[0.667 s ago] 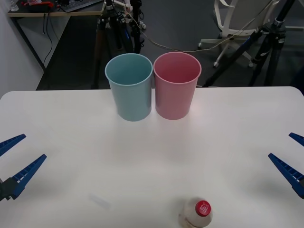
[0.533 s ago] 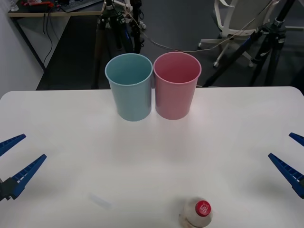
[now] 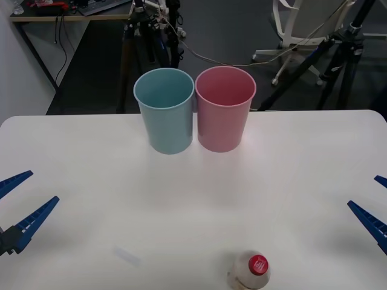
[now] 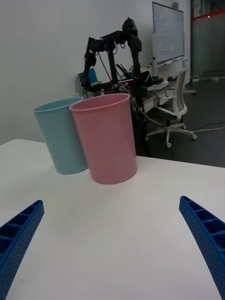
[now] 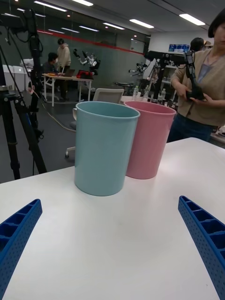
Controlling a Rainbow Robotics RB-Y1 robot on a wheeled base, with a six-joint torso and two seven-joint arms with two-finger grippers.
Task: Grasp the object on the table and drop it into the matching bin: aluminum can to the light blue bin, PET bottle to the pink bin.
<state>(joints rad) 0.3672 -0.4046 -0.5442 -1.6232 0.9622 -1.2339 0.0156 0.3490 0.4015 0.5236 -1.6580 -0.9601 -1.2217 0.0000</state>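
A small clear PET bottle (image 3: pixel 250 273) with a red cap stands upright on the white table (image 3: pixel 193 199) at its near edge, right of centre. At the far side the light blue bin (image 3: pixel 165 110) and the pink bin (image 3: pixel 224 108) stand side by side, touching; the right wrist view shows the pink bin (image 4: pixel 108 138) in front of the light blue bin (image 4: pixel 60 136), and the left wrist view has the light blue bin (image 5: pixel 104 147) ahead of the pink bin (image 5: pixel 148 139). My left gripper (image 3: pixel 18 202) hangs open at the left edge. My right gripper (image 3: pixel 376 206) is open at the right edge. Both are empty and far from the bottle.
Behind the table are tripods (image 3: pixel 145 30), cables and an office chair (image 3: pixel 302 24) on a dark floor. A faint smudge (image 3: pixel 127 256) marks the tabletop near the front left.
My right gripper has slid slightly right and down toward the view's edge. The bottle, both bins and the left gripper have stayed put.
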